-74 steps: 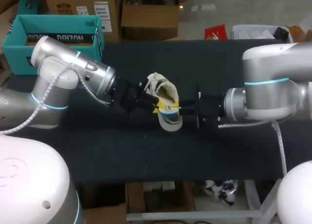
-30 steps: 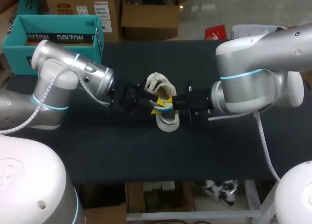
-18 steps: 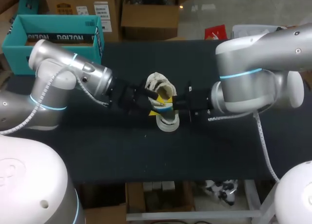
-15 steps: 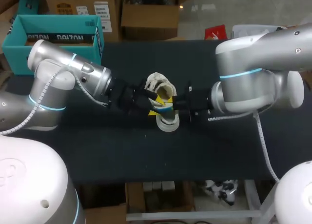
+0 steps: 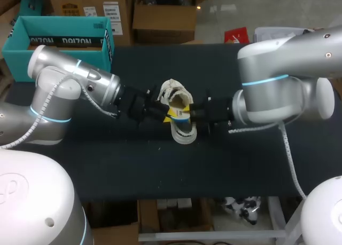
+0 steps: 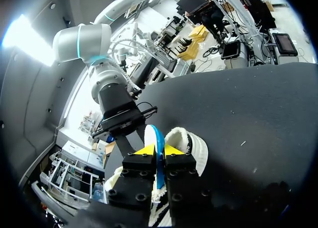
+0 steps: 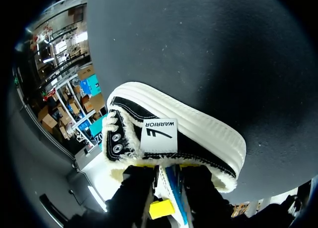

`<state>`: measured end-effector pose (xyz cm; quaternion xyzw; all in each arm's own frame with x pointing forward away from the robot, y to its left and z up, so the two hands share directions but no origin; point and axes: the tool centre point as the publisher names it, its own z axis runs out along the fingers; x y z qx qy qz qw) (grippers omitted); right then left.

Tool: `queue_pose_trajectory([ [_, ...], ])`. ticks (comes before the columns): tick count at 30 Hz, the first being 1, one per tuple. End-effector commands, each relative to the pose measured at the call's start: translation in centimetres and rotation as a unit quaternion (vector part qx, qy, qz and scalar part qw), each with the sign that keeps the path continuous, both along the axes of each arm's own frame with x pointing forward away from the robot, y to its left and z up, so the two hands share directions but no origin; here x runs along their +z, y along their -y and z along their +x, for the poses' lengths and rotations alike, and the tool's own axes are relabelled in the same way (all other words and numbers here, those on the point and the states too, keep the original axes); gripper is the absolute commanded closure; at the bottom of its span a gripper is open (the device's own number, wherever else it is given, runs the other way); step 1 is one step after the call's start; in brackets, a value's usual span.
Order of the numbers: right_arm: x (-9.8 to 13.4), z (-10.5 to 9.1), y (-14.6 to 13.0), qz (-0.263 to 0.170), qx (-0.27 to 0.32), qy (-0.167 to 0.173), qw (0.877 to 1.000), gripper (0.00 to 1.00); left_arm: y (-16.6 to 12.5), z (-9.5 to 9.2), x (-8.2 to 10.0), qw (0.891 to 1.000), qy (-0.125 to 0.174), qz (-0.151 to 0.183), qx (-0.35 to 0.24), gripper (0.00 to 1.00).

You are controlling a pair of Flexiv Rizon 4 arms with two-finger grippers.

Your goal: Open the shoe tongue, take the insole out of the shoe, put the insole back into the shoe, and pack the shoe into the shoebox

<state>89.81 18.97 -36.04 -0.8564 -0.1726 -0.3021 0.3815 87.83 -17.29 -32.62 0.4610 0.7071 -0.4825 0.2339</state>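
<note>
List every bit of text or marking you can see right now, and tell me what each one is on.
White tag on the side of the black-and-white fleece-lined shoe: a brand word in black capitals under a slanted mark, sharp in the right wrist view; not read out.
Teal cardboard shoebox: brand lettering in white capitals along its side wall; not read out.
Nothing else on the table is legible.

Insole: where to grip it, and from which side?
Grip the blue-edged end of the insole standing clear of the shoe. It is thin and on edge, so pinch its flat faces, coming in along its plane like the left end effector.
</note>
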Motion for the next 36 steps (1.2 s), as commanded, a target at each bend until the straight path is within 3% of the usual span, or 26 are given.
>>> queue_pose_trajectory([
  [1, 1.1, -2.1, 0.5, -0.005, -0.011, 0.004, 1.000, 0.52, 0.3, 0.1, -0.3, 1.000, 0.000, -0.001, 0.000, 1.00],
  [6, 1.8, -4.0, 0.8, -0.009, -0.020, 0.004, 1.000, 0.65, 0.6, 0.1, -0.3, 1.000, -0.001, -0.001, -0.002, 1.00],
  [10, 1.8, -4.2, 0.8, -0.005, -0.017, 0.007, 1.000, 0.77, 0.9, 0.1, -0.4, 1.000, -0.003, -0.001, -0.005, 1.00],
  [13, 1.7, -4.2, 0.8, -0.002, -0.010, 0.008, 1.000, 0.78, 1.1, 0.1, -0.5, 1.000, -0.003, 0.000, -0.006, 1.00],
  [17, 1.6, -4.0, 0.7, -0.001, -0.005, 0.009, 1.000, 0.66, 1.2, 0.1, -0.5, 1.000, -0.002, 0.004, -0.004, 1.00],
  [19, 1.6, -3.9, 0.6, -0.002, -0.002, 0.010, 1.000, 0.68, 1.2, 0.0, -0.5, 1.000, -0.002, 0.005, -0.004, 1.00],
  [21, 1.5, -3.7, 0.5, -0.001, 0.002, 0.009, 1.000, 0.76, 1.2, 0.0, -0.5, 1.000, -0.002, 0.004, -0.004, 1.00],
  [23, 1.4, -3.5, 0.5, 0.000, 0.004, 0.009, 1.000, 1.00, 1.2, -0.1, -0.6, 1.000, -0.003, 0.004, -0.004, 1.00],
  [36, 0.4, -1.8, 0.7, -0.014, 0.005, 0.016, 1.000, 1.00, 1.6, 1.1, -1.6, 1.000, -0.016, 0.016, 0.008, 1.00],
])
